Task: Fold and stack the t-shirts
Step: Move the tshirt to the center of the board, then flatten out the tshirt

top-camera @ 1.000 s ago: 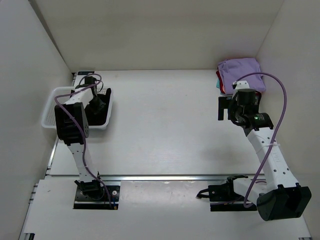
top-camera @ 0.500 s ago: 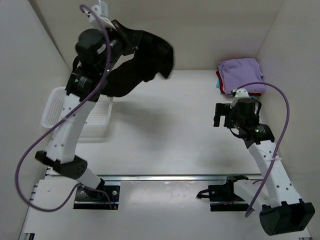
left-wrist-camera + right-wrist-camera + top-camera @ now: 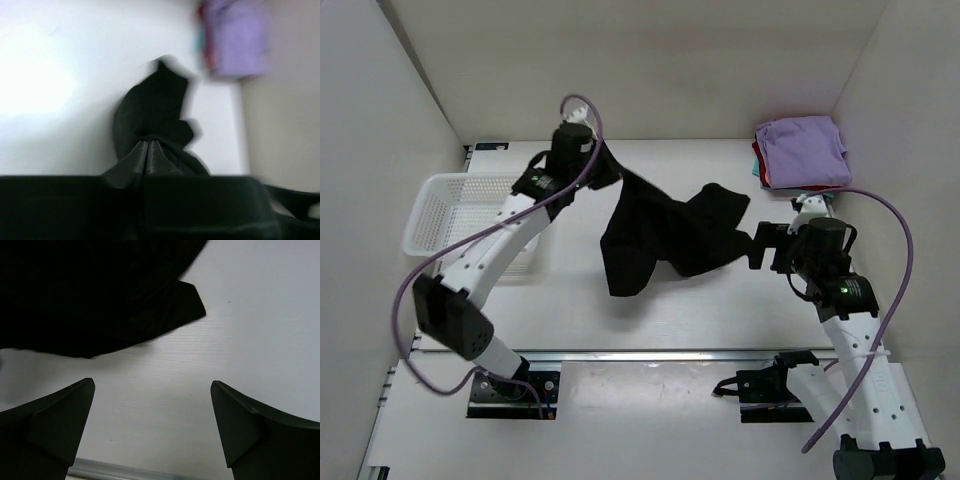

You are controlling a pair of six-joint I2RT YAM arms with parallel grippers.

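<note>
The left gripper is pinching the black t-shirt with its jaws clenched on a bunch of cloth, and is holding that end up over the middle of the table while the rest is trailing down in a crumpled, twisted heap toward the right arm. The left wrist view is blurring, so it is hard to say whether the grip is on a hem, a collar or only a fold. The right gripper is hovering just beside the shirt's near edge with its jaws spread wide and nothing between them. The folded stack, lavender on top, is sitting in the far right corner, well apart from the black shirt, and the white basket is standing at the left. The step in hand looks like laying the shirt out for folding. Next, the right gripper is probably going to need a second corner or edge, so the two arms can pull the cloth flat before any fold.
</note>
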